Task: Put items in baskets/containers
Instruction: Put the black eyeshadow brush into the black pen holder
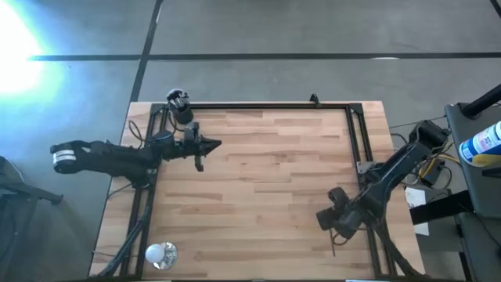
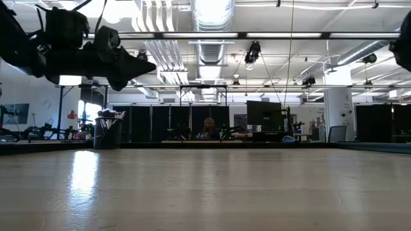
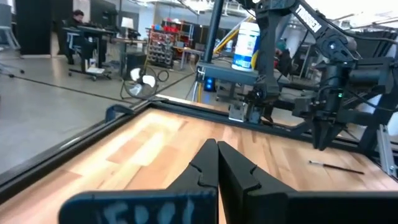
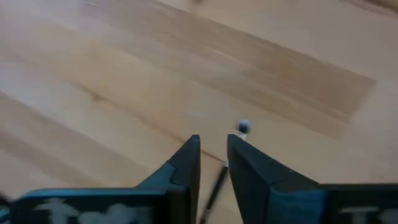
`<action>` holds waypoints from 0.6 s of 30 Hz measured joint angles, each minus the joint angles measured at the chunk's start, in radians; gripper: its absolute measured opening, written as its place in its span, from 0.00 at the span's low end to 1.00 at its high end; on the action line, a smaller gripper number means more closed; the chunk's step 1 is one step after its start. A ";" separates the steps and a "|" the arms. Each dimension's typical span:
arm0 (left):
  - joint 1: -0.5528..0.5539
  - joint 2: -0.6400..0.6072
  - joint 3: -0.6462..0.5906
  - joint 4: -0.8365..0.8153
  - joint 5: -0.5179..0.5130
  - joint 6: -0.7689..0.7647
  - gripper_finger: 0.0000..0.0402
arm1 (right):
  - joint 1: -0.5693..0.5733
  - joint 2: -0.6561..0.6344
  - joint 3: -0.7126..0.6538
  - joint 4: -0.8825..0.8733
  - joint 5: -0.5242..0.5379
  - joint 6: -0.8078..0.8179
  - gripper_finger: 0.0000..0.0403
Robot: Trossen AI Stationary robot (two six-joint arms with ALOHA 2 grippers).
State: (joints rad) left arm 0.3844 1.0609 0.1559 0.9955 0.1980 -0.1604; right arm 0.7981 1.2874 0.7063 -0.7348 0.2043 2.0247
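The black cup (image 1: pixel 179 107) stands at the table's far left corner with several brushes upright in it; the low view shows the cup (image 2: pixel 108 133) too. One thin brush (image 4: pixel 216 182) with a small silvery end (image 4: pixel 242 127) lies flat on the table near the right near corner; the left wrist view also shows the brush (image 3: pixel 339 167). My right gripper (image 4: pixel 213 149) hovers above it, pointing down, fingers narrowly open, with the handle seen through the gap. My left gripper (image 1: pixel 213 145) is shut, raised above the table just near of the cup, pointing toward the table's right.
A shiny whitish round object (image 1: pixel 160 253) sits at the table's near left corner. A black frame rail (image 1: pixel 266 105) runs along the far edge and down both sides. Bare wood (image 1: pixel 274 180) lies between the two arms. A person sits in the room beyond the table.
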 joint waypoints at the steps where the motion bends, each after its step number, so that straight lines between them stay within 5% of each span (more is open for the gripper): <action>1: -0.007 0.011 0.006 0.000 0.001 0.000 0.00 | 0.005 0.013 0.000 -0.006 -0.013 0.019 0.19; 11: -0.096 0.157 0.099 0.000 0.056 0.030 0.00 | 0.007 0.179 0.012 -0.013 -0.110 0.056 0.34; 18: -0.115 0.284 0.167 0.001 0.056 0.034 0.00 | 0.007 0.239 0.026 -0.010 -0.104 0.056 0.31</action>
State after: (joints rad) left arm 0.2699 1.3446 0.3229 0.9961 0.2539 -0.1261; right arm 0.8051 1.5265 0.7319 -0.7452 0.1001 2.0808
